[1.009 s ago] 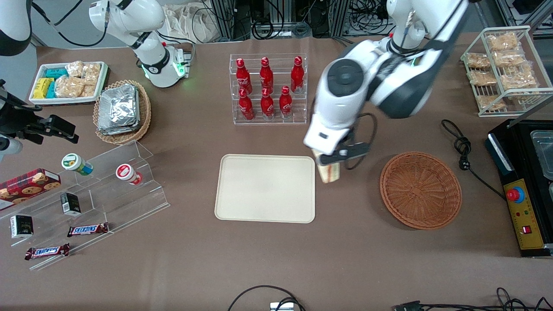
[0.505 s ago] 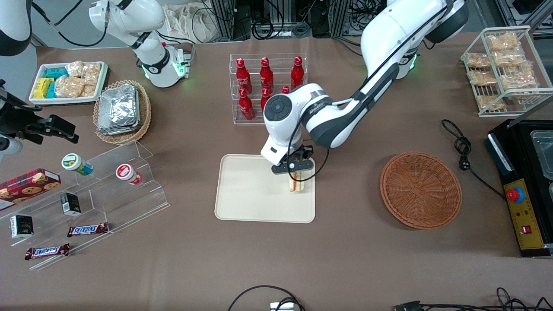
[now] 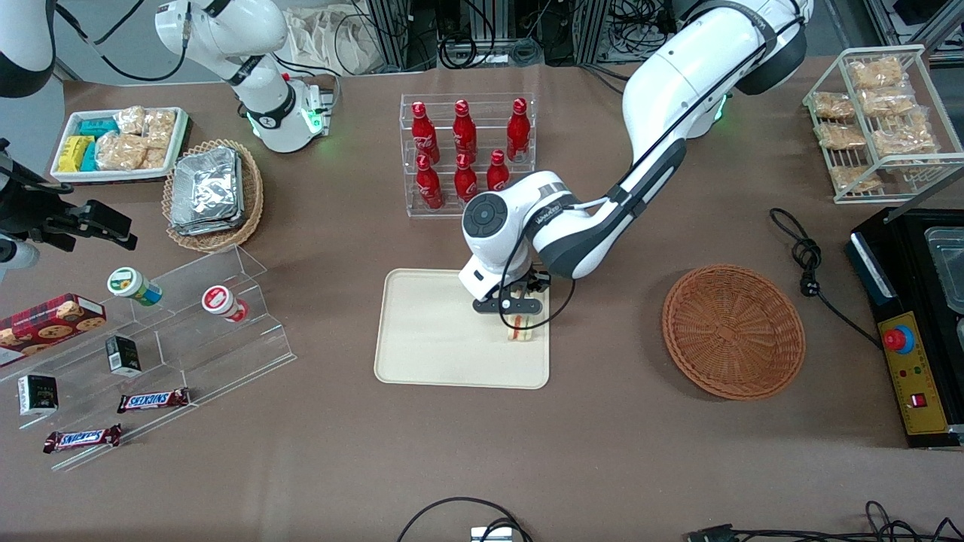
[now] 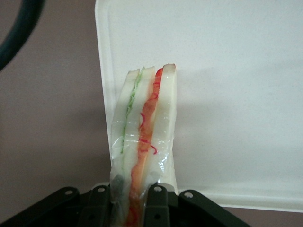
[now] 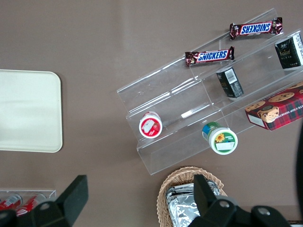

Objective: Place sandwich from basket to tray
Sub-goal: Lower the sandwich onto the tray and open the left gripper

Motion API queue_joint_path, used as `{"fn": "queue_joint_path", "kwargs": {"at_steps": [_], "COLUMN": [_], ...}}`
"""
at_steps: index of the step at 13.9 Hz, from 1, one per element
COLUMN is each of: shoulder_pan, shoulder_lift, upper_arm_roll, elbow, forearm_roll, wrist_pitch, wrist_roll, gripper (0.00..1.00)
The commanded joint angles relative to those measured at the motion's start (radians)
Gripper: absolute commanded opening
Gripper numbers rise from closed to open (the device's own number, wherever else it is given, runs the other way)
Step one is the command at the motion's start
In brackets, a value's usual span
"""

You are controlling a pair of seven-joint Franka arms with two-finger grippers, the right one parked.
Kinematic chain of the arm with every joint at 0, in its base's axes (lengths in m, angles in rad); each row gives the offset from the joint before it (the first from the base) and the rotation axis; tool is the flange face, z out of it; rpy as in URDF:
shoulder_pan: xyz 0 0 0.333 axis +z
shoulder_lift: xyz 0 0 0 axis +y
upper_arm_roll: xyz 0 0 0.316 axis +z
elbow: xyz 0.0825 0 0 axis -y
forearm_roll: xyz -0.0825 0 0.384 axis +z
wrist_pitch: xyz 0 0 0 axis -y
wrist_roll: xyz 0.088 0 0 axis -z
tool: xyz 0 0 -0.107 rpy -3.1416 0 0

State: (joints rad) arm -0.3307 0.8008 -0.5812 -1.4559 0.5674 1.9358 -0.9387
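Observation:
The sandwich point(image 3: 520, 328) point(image 4: 144, 137), pale bread in clear wrap with green and orange-red filling lines, stands on edge over the cream tray point(image 3: 429, 339) point(image 4: 227, 94), near the tray's edge toward the basket. My gripper point(image 3: 515, 310) point(image 4: 128, 201) is shut on the sandwich, with its black fingers point(image 4: 158, 203) pressing both bread faces. Whether the sandwich's lower end touches the tray I cannot tell. The reddish-brown wicker basket point(image 3: 733, 330) sits empty toward the working arm's end of the table. In the right wrist view, one end of the tray point(image 5: 28, 111) shows.
A clear rack of red bottles point(image 3: 467, 154) stands just farther from the camera than the tray, close to my arm. A tan wicker basket of foil packets point(image 3: 213, 193), a white snack tray point(image 3: 117, 143) and an acrylic step shelf point(image 3: 162, 331) lie toward the parked arm's end. A black cable point(image 3: 809, 260) lies near the basket.
My gripper carried the sandwich from between basket and tray to over the tray, then lowered it and shifted nearer the camera.

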Motion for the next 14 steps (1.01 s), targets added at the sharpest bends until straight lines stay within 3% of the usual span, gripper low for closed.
{"fn": "queue_joint_path", "kwargs": {"at_steps": [1,3,5,6,7,8,10,14], "shoulder_pan": [-0.004,-0.005,-0.005,-0.005,-0.007,-0.011,-0.018,-0.021], "shoulder_lift": [0.044,0.058,0.07,0.075,0.084,0.09,0.09,0.064], "upper_arm_roll": [0.01,0.017,0.018,0.02,0.024,0.026,0.032,0.032], "elbow": [0.061,0.061,0.065,0.083,0.095,0.104,0.097,0.081], "forearm_roll": [0.019,0.02,0.02,0.02,0.022,0.028,0.078,0.103], "wrist_pitch": [-0.011,-0.003,0.002,0.005,0.008,0.028,0.054,0.052], "wrist_roll": [0.041,0.046,0.043,0.043,0.041,0.037,-0.05,-0.254], "gripper": [0.03,0.09,0.27,0.43,0.67,1.0,1.0,1.0]}}
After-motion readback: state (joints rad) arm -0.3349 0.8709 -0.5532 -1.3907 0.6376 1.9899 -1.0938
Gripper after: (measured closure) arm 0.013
